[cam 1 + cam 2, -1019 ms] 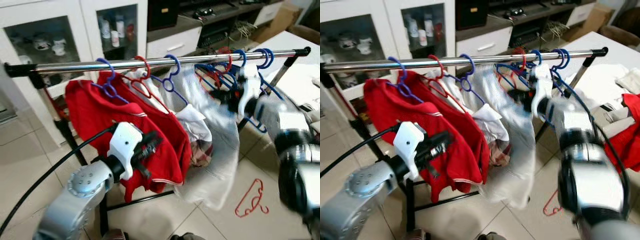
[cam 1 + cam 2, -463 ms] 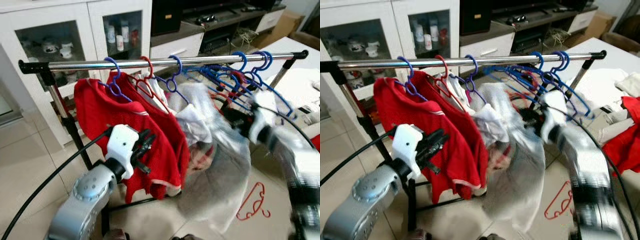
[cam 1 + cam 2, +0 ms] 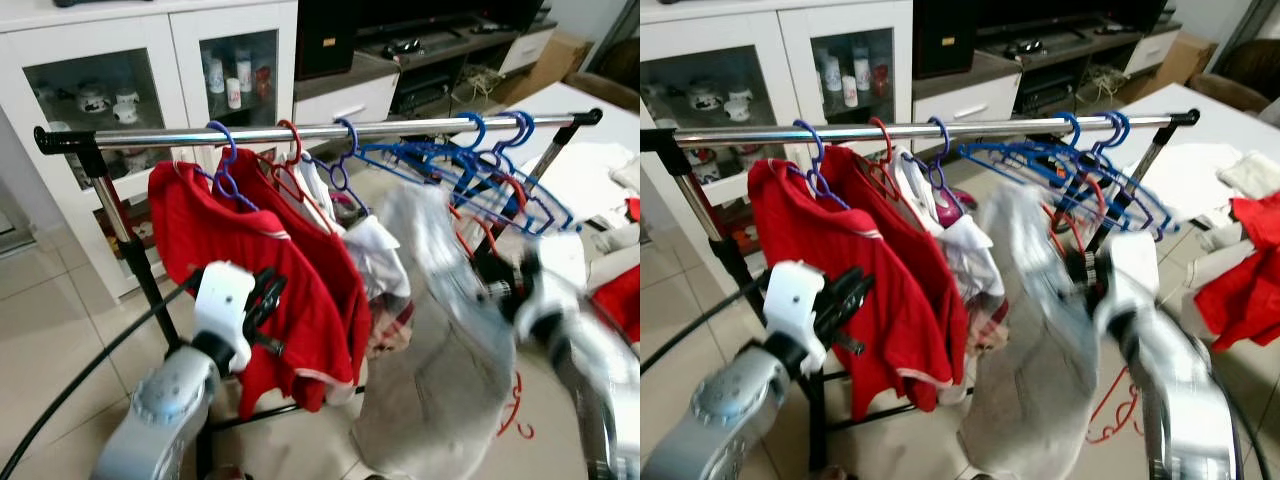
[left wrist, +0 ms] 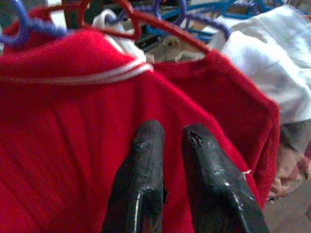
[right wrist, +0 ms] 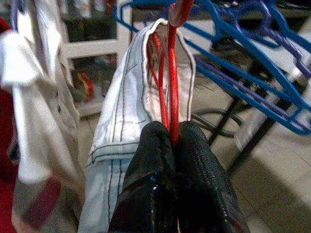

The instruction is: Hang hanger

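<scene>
Red plastic shows between the right gripper's (image 5: pixel 171 141) black fingers: they are pinched tight on a red hanger (image 5: pixel 172 73) that carries a pale grey garment (image 3: pixel 440 340), now hanging further from the steel rail (image 3: pixel 300 131) than half a second ago (the arm is blurred). The left gripper (image 4: pixel 170 133), fingers nearly together and holding nothing, hovers just before a red shirt (image 3: pixel 240 250) hung on the rail. Empty blue hangers (image 3: pixel 470 170) crowd the rail's right end. Another red hanger (image 3: pixel 512 405) lies on the tiled floor. Behind stands a white glass-fronted cabinet (image 3: pixel 150 60).
</scene>
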Robot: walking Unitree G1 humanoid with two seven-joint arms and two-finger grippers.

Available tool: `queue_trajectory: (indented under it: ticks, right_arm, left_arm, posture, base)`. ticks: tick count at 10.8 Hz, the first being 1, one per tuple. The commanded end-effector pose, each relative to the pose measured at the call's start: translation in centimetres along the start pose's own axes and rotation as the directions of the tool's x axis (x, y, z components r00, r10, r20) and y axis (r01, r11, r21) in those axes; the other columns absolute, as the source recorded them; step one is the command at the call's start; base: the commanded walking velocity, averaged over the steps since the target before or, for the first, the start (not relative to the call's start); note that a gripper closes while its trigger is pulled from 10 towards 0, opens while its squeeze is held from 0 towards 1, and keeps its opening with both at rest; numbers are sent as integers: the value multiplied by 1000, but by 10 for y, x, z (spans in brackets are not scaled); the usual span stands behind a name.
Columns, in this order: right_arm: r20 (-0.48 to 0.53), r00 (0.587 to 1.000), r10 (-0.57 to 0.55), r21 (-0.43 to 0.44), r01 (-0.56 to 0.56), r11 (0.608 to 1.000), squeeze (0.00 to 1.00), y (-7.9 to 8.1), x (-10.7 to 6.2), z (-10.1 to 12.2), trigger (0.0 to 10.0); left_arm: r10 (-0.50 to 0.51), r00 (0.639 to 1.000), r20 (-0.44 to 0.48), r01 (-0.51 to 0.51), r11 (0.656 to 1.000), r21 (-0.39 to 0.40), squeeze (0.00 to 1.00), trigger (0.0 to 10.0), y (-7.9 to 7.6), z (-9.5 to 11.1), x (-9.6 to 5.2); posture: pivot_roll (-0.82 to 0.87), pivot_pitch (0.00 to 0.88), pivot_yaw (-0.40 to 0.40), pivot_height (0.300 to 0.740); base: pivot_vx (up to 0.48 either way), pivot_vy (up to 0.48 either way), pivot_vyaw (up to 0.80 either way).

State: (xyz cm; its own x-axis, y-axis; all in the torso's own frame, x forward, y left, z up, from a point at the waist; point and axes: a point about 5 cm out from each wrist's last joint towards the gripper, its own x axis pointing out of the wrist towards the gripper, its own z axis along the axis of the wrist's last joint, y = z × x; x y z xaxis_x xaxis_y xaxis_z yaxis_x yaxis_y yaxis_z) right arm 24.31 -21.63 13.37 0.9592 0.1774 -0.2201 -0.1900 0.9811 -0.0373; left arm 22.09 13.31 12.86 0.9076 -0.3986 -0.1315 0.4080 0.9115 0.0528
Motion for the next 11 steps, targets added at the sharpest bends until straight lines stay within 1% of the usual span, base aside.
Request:
queue_trajectory:
  ticks: [1, 2, 3, 4, 5, 6, 8, 11]
  right_arm:
    - [40, 999, -34, -42, 36, 998, 0, 5, -8, 8, 10000]
    - [36, 999, -32, -6, 32, 999, 0, 13, -10, 4, 10000]
    - [17, 1000, -9, 5, 9, 1000, 0, 23, -8, -2, 10000]
    - [-10, 1000, 2, 12, -2, 1000, 0, 29, -9, -7, 10000]
    - [-31, 999, 7, 5, -7, 1000, 0, 32, -10, -12, 10000]
    - [-41, 999, -3, 11, 4, 1000, 0, 34, -12, -16, 10000]
    - [-48, 999, -19, 16, 20, 1000, 0, 35, -11, -17, 10000]
    - [-62, 995, -76, 46, 79, 996, 0, 37, -17, -26, 10000]
  left_arm:
    - [7, 1000, 19, -7, 1000, 21, 0, 10000, -1, 2, -3]
    - [7, 1000, 16, -8, 1000, 19, 0, 10000, -2, 1, -5]
    - [12, 1000, 7, -12, 1000, 1, 0, 10000, -1, -1, -6]
    - [12, 1000, 3, -12, 1000, 8, 0, 10000, -1, -1, -7]
    - [11, 1000, 3, -11, 1000, 17, 0, 10000, -2, -2, -8]
    - [19, 1000, -1, -19, 1000, 11, 0, 10000, -1, -2, -9]
    - [17, 1000, 5, -17, 1000, 15, 0, 10000, 1, 1, -6]
    - [-21, 1000, -8, 22, 999, 39, 0, 10000, 7, 5, -3]
  posture:
    - [49, 0, -107, 740]
    - [49, 0, -109, 740]
    - [54, 0, -115, 740]
    - [58, 0, -118, 740]
    - [61, 0, -118, 740]
    - [63, 0, -110, 740]
    - [67, 0, -97, 740]
    - [65, 12, -29, 740]
  base:
    - [0, 0, 0]
    - [0, 0, 0]
    - [0, 0, 0]
    - [0, 0, 0]
    - [0, 0, 0]
    - [0, 0, 0]
    - [0, 0, 0]
    - [-320, 0, 0]
